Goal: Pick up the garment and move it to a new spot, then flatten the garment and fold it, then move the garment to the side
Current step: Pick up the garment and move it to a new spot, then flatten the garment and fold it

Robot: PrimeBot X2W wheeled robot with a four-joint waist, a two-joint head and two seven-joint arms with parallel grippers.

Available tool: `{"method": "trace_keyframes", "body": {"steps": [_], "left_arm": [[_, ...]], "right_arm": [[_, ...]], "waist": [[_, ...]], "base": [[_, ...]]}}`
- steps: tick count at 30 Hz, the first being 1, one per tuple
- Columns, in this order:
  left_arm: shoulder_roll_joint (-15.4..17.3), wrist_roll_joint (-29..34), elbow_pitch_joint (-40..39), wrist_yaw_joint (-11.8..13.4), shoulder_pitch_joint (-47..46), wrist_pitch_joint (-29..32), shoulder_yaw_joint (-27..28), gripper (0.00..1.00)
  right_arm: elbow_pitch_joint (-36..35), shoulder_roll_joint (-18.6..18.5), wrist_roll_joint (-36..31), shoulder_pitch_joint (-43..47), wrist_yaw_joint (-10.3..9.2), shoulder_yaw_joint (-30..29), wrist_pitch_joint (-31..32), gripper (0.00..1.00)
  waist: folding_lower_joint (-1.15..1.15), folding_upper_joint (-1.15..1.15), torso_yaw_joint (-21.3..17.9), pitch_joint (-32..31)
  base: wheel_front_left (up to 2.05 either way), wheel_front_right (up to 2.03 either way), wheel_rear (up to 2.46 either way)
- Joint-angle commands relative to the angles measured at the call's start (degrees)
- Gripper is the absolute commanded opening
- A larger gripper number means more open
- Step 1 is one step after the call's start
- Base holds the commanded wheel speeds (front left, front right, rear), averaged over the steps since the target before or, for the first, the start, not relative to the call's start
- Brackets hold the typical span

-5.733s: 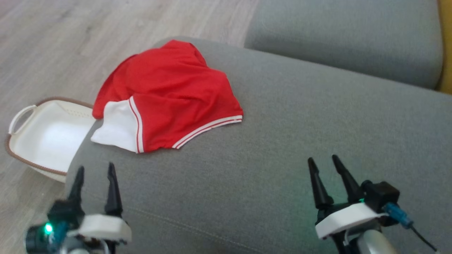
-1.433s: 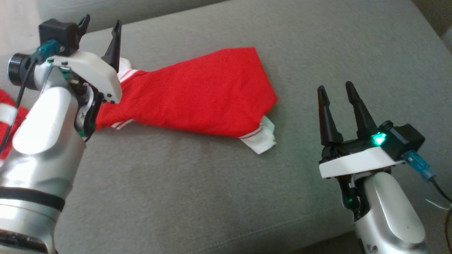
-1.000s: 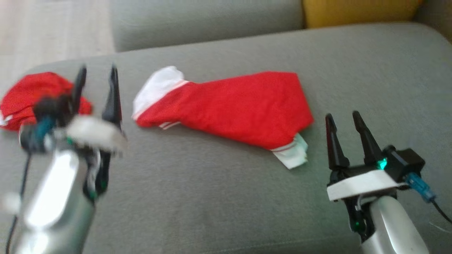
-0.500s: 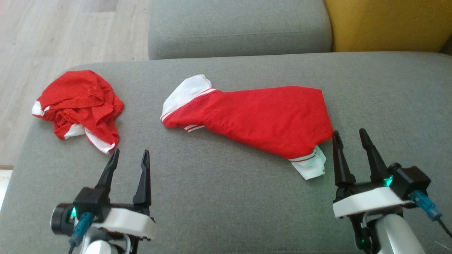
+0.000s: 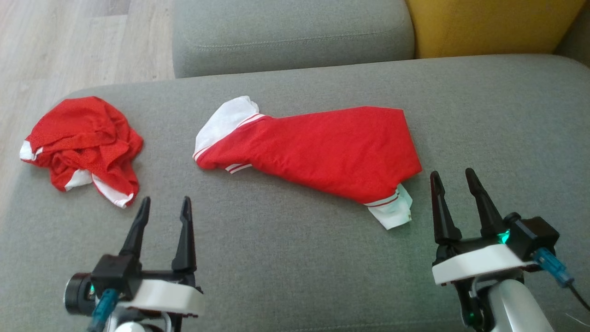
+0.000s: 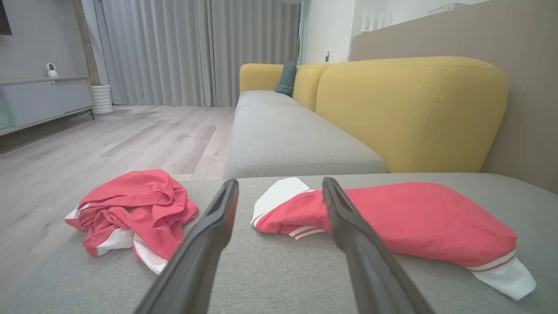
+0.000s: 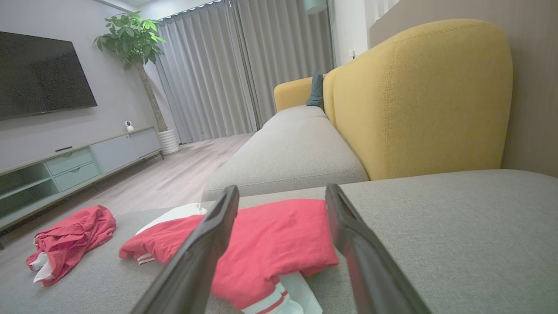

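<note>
Long red garment [image 5: 318, 150] is lying mostly flat across the middle of the grey seat [image 5: 286, 267], running from far-left to near-right. Its white sleeve end [image 5: 226, 121] is pointing far-left. A white cuff [image 5: 392, 213] w/ a red stripe is sticking out from under its near-right corner. The fabric is looking fairly smooth, w/ a straight right edge.

Crumpled red garment [image 5: 85, 138] is sitting in a heap at the left end of the same seat, close to the edge and well apart from the long one. White bits are showing along its near side.

L gripper [image 5: 165, 201] is hovering over bare seat at near-left, fingers spread wide and gripping nothing. It is pointing toward the gap btwn the two garments and touching neither.

R gripper [image 5: 451, 172] is hovering at near-right, fingers likewise spread wide and empty. Its tips are sitting just beside the long garment's right corner and the cuff; can't tell whether they are touching cloth. In the right wrist view the cloth is lying btwn and beyond the two fingers.

Past the seat, a second grey cushion [image 5: 290, 32] is showing at far-centre, a yellow backrest [image 5: 488, 23] at far-right and wood floor [image 5: 69, 41] at far-left.
</note>
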Motion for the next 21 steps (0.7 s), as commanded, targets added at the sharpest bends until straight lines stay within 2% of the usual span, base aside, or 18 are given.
{"method": "trace_keyframes", "body": {"steps": [1,10,15,21], "left_arm": [[-0.3,0.8,-1.8,-0.5,-2.0,-0.7,3.0,1.0],[-2.4,2.7,-1.1,-3.4,-1.7,-0.7,4.5,1.0],[-3.4,3.6,-0.4,-4.7,-1.8,-0.7,4.1,1.0],[-4.3,3.8,0.5,-6.2,-4.0,-0.7,3.7,1.0]], "right_arm": [[-1.8,-0.2,0.2,-2.1,-0.04,1.5,-0.1,1.0],[-1.0,-0.2,0.3,-2.3,-0.04,0.6,0.0,1.0],[2.0,-0.2,2.6,-4.5,-0.04,0.5,1.4,1.0],[10.7,-0.2,13.2,-11.2,-0.04,0.2,3.1,1.0]], "waist": [[0.0,0.0,-0.2,0.0],[0.0,0.0,-0.2,0.5],[0.0,0.0,0.6,2.1],[0.0,0.0,2.8,6.2]], "base": [[0.0,0.0,0.0],[0.0,0.0,0.0],[0.0,0.0,0.0],[0.0,0.0,0.0]]}}
